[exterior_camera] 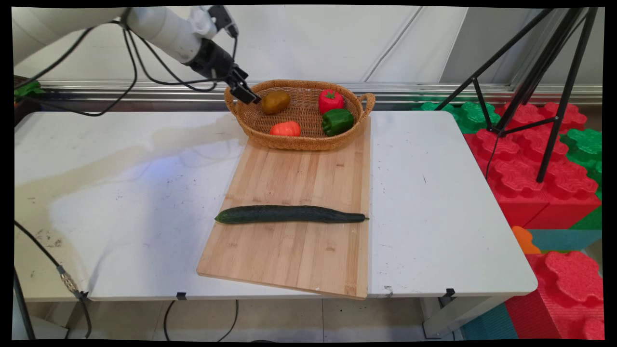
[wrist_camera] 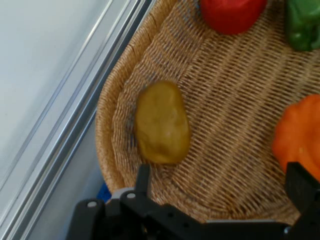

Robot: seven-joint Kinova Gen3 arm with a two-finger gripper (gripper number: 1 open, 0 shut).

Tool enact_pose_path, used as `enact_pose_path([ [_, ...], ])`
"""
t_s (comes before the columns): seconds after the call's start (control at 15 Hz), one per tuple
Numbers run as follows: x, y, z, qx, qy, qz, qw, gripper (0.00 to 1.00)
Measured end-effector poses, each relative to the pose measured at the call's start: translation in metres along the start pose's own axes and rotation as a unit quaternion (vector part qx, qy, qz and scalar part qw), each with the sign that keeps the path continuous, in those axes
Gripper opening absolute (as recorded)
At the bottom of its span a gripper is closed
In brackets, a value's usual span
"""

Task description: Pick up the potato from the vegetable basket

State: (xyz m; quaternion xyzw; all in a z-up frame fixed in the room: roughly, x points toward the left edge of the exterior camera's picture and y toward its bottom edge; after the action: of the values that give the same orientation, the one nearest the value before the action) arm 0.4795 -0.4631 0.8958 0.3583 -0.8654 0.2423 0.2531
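Woven tan wicker forms the oval basket [exterior_camera: 299,140] with loop handles at the far end of a pale bamboo cutting board [exterior_camera: 294,241], which lies on the white bench [exterior_camera: 120,202]. The black two-finger pincer [exterior_camera: 247,94] hangs over the basket's left rim, its fingers [wrist_camera: 142,181] spread wide and holding nothing; in the hand view one finger rises just below a smooth, dull-brown, egg-shaped potato [wrist_camera: 162,122] and the other stands off to the right near a glossy orange, rounded vegetable [wrist_camera: 300,137]. The potato lies on the basket floor close to the left wall, clear of its neighbours. As a judgement only: if the potato is what the pincer addresses, the fingers sit off-centre from it, so a clean grip would call for shifting until the potato lies between them, closing across its narrower width, and keeping the outer finger from catching the raised wicker wall. Its smooth, hard, curved skin looks liable to slip from a shallow pinch. Also in the basket are a shiny red tomato and a waxy, lobed green bell pepper [exterior_camera: 337,121]. A long, dark green cucumber [exterior_camera: 289,214], slightly bumpy, lies across the board, well apart from the basket.
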Motion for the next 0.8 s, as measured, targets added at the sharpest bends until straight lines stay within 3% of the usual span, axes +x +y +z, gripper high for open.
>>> enact_pose_path([
  [0.8, 0.031, 0.004, 0.089, 0.027, -0.03, 0.008, 0.9992, 1.0],
])
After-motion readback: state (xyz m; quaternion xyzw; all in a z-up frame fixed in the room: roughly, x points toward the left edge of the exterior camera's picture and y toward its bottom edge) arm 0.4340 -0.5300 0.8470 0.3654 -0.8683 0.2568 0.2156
